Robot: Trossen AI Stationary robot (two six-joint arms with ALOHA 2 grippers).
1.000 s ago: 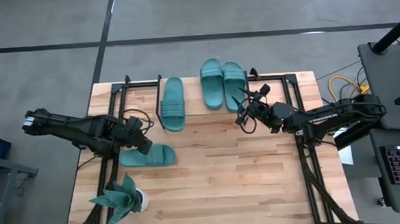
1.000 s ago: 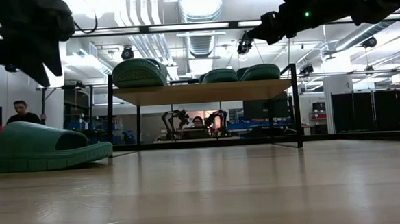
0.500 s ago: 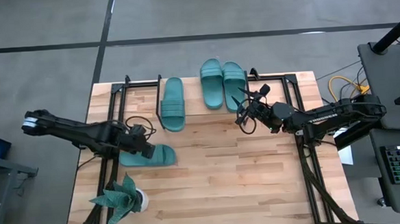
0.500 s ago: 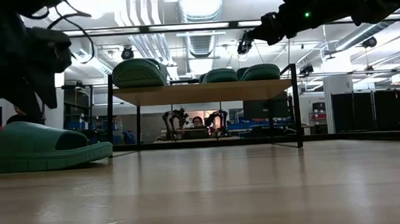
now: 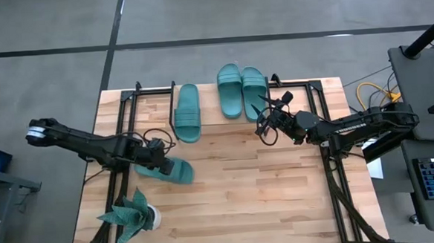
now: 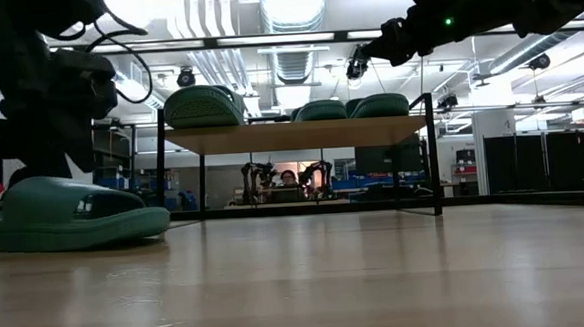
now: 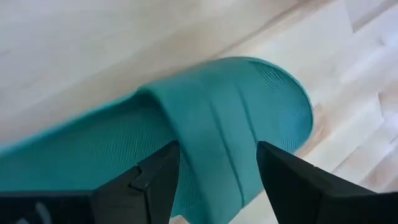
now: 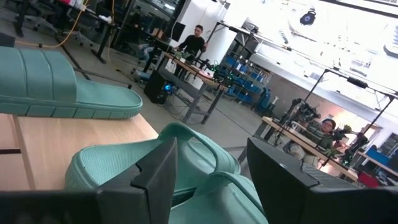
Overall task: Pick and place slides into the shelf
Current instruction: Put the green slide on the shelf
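My left tool sits lower left of the high view, fingers spread either side of the strap of 1 slide on the surface — not clamped yet. 3 slides lie on the shelf, top centre. My right tool hovers right of centre by the shelf's edge, open, holding nothing.

Even overhead light, soft shadows on the table. Low view: ceiling lamps glare, arms silhouetted, near foreground blurred. Left wrist view soft, overexposed.
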